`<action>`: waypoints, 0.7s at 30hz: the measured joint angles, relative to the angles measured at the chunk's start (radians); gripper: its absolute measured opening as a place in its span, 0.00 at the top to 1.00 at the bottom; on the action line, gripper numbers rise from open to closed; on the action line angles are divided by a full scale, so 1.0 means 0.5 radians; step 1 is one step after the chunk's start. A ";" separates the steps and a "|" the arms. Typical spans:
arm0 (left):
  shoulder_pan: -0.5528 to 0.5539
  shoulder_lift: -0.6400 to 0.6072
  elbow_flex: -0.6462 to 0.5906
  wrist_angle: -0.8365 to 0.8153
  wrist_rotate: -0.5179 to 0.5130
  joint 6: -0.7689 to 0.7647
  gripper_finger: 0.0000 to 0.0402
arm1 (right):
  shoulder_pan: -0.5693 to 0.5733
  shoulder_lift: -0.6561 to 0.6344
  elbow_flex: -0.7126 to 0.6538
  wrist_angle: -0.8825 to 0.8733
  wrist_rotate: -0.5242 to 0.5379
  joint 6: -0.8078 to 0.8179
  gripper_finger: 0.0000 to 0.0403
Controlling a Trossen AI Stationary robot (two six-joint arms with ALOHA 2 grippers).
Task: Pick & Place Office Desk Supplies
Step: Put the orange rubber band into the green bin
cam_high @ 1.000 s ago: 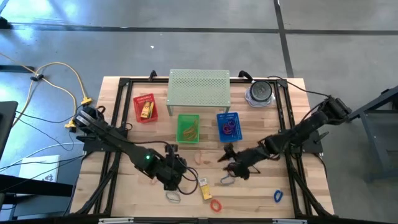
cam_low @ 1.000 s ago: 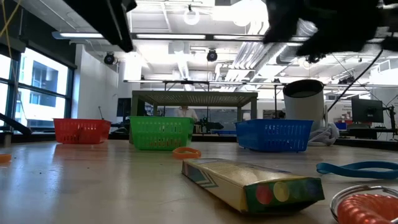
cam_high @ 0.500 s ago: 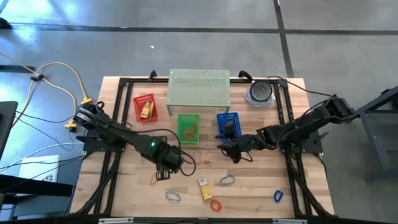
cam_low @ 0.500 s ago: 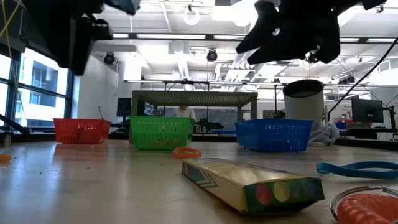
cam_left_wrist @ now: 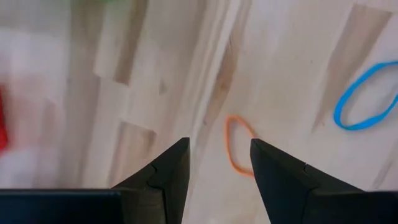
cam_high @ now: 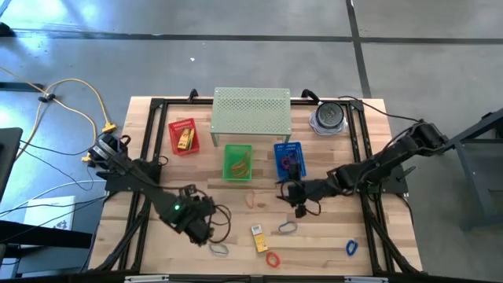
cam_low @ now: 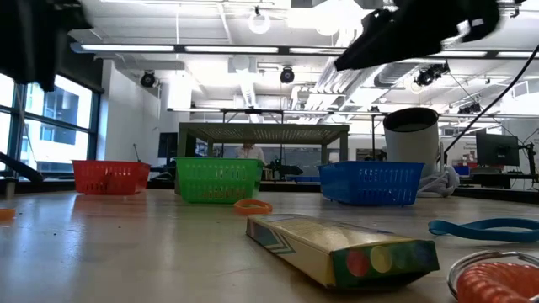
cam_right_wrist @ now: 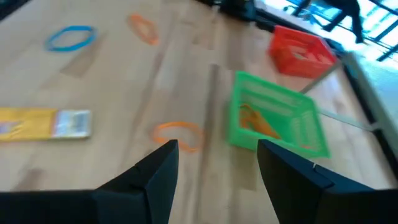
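The left gripper (cam_high: 206, 230) hangs over the front-left worktop (cam_high: 330, 236), fingers parted and empty, an orange loop (cam_left_wrist: 238, 145) just beyond them; the right gripper (cam_high: 292, 198) hovers in front of the blue basket (cam_high: 289, 159), half open, holding nothing; a yellow packet (cam_high: 257, 237) and further loops lie along the front edge.
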 joint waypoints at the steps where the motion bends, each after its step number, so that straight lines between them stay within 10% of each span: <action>1: -0.023 0.000 -0.020 0.015 0.016 -0.047 0.60 | 0.021 0.000 0.000 -0.017 -0.001 0.000 0.48; 13: -0.121 0.000 -0.247 0.121 0.178 -0.491 0.60 | 0.119 0.024 0.000 0.405 -0.194 1.185 0.48; 21: -0.073 0.000 -0.468 0.473 0.358 -0.829 0.60 | 0.302 0.165 -0.002 0.762 -0.371 1.258 0.48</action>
